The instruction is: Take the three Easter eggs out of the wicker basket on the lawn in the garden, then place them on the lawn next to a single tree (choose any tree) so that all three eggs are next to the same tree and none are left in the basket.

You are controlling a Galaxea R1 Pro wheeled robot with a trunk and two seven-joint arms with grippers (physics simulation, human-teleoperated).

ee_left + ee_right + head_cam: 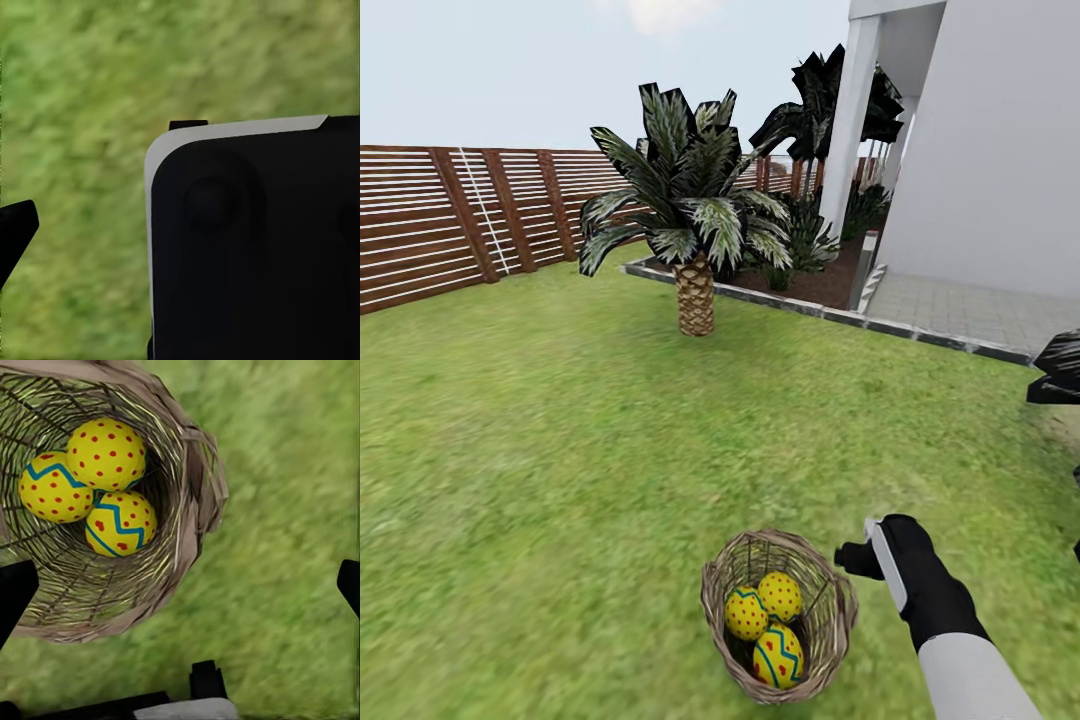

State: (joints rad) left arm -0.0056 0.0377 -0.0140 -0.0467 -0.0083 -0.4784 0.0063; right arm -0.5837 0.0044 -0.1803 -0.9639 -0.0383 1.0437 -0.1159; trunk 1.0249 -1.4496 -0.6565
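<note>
The wicker basket (830,610) stands on the lawn (560,450) just in front of me, holding the three Easter eggs: two side by side (745,612) (780,595) and one nearer me (778,655). My right gripper (857,557) hovers beside the basket's right rim, open and empty. In the right wrist view the eggs (106,454) lie together inside the basket (191,510), and my right gripper (181,589) straddles the rim and the grass. My left gripper (180,229) hangs over grass with one fingertip (18,229) far out to the side. The tree is in view.
A short palm (695,290) with a scaly trunk grows at the lawn's far edge by a stone kerb (810,305). A brown slat fence (450,215) runs along the left. A white house (990,150) and grey paving (970,310) lie right. Dark foliage (1060,368) juts in at right.
</note>
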